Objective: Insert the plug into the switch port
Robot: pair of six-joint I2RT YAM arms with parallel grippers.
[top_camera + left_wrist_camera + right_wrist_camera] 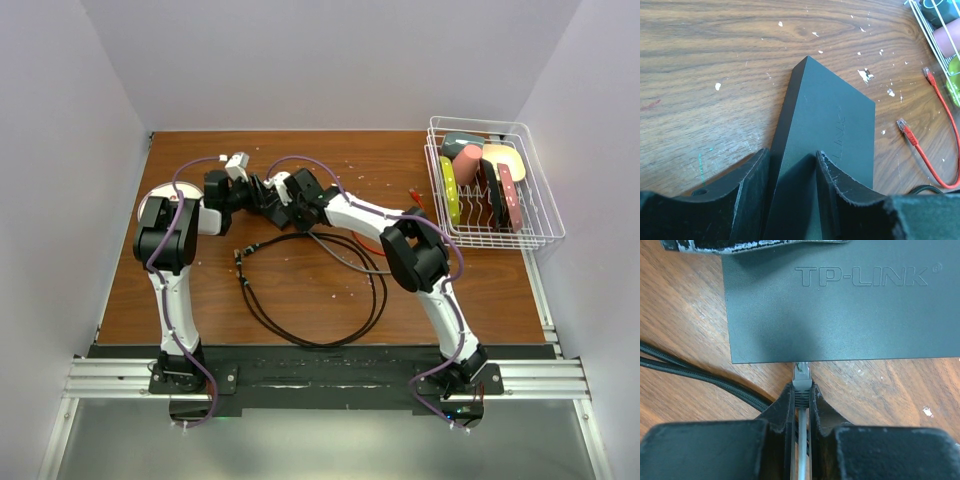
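Wooden table (330,300), scuffed, white flecks (866,75) scattered across it. White wire dish rack (500,240) at far right, holding yellow, pink, red and dark teal pieces stood on edge. Red Ethernet patch cable (920,152) lies loose beside the rack, both ends free. Black cable (312,343) looped mid-table.

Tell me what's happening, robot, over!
Left tool clamps switch. Right tool shut on plug. Plug tip meets switch edge, seating hidden. Nothing in between.
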